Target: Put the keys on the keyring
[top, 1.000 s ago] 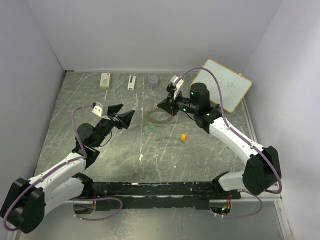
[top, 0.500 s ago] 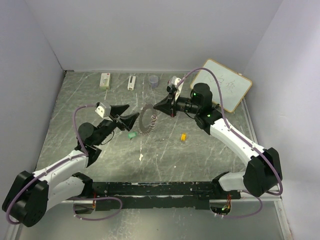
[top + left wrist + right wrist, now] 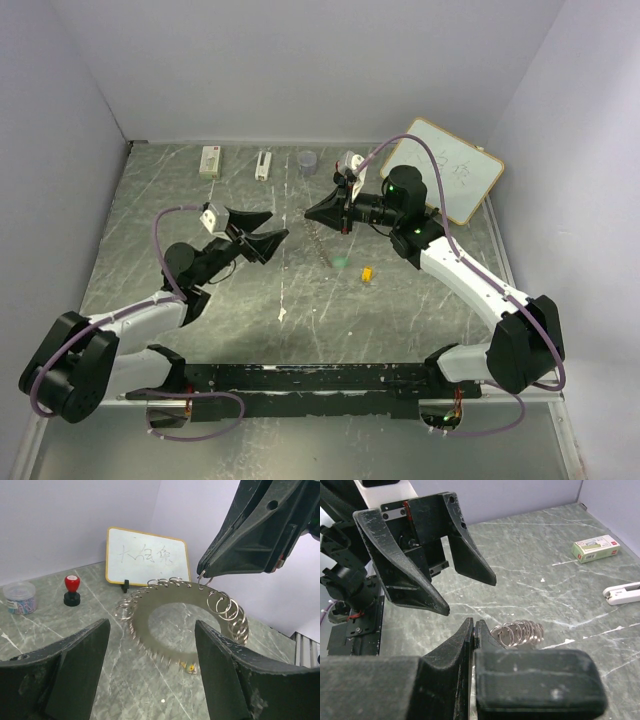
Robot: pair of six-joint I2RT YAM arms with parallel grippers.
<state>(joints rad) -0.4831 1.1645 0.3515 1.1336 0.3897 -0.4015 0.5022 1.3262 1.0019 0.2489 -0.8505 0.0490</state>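
The right tool, its fingers pressed together on the rim of the keyring, holds the toothed metal ring up on edge above the grey marbled surface. The left tool faces it with fingers spread wide and nothing between them. The yellow-orange key lies on the surface near the ring, with the green key a blur just beside it.

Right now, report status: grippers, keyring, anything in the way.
Right gripper shut on keyring, held aloft. Left gripper open, facing it. Yellow key on table. Nothing blocking.
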